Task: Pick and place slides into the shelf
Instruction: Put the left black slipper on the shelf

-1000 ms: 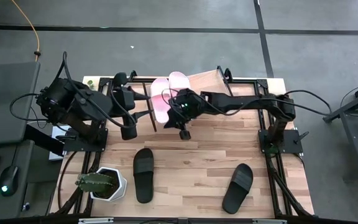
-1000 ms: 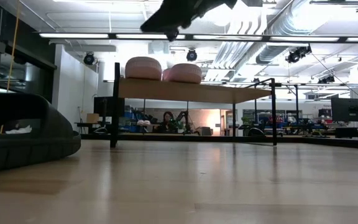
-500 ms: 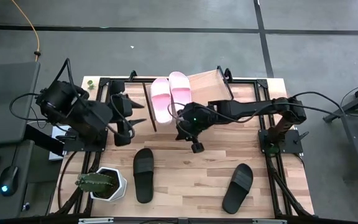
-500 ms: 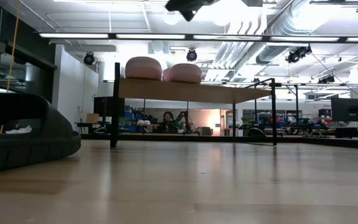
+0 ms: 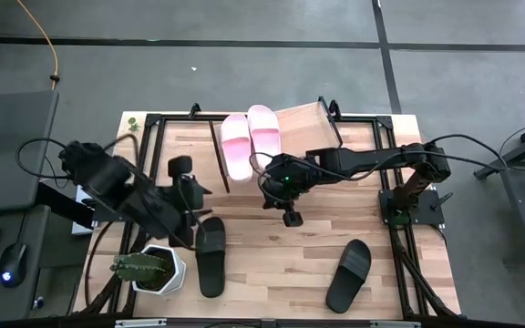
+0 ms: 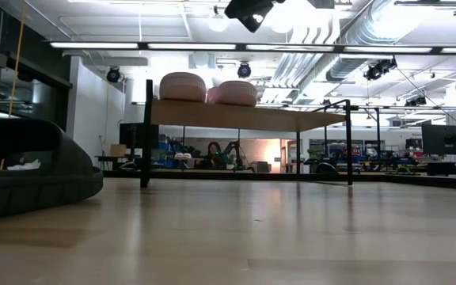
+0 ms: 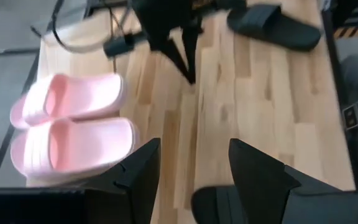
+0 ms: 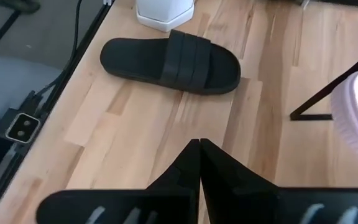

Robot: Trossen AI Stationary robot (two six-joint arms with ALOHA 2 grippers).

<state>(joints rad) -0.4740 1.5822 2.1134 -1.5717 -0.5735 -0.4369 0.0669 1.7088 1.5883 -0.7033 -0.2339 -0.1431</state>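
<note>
Pink slides (image 5: 250,141) side by side on shelf (image 5: 301,119), black slides (image 5: 211,255) (image 5: 349,275) on table (image 5: 272,246); left gripper (image 5: 192,223) fingers apart high above left black slide, right gripper (image 5: 290,217) fingers pressed together, empty, mid-table

Around your table (image 5: 281,246) you have a grey floor (image 5: 244,77) crossed by dark lines. A desk (image 5: 3,137) with a mouse (image 5: 7,276) stands at one side. Looking level across, you see a white ceiling with long strip lights (image 6: 212,46), exposed ducts (image 6: 335,47), and a person (image 6: 213,153) seated far back among benches.
</note>
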